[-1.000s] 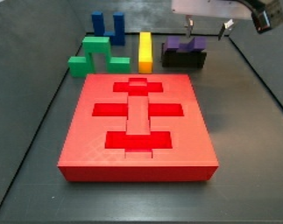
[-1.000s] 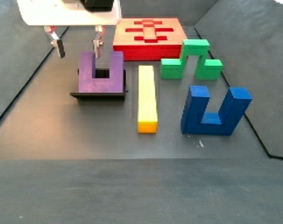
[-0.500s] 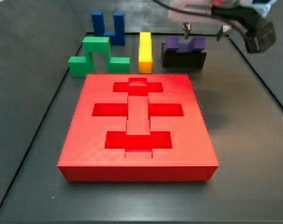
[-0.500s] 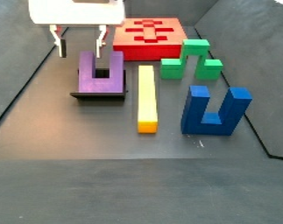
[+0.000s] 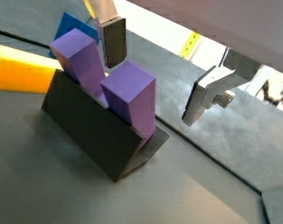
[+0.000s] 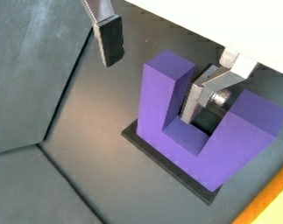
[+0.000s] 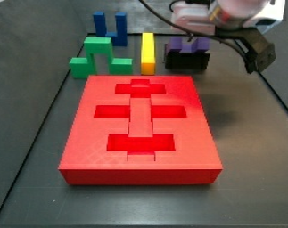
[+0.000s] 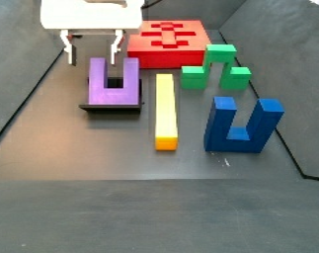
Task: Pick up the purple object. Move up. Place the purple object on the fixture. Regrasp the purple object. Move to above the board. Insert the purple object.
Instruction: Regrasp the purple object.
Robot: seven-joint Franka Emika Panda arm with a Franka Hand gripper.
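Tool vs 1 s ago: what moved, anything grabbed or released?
The tool shifted sideways and down toward the purple object on the fixture. It is open, one finger between the prongs; nothing gripped. The purple object, the board and the other blocks stayed put.

Dark grey matte floor (image 8: 135, 198) between sloping dark side walls (image 8: 17, 59)
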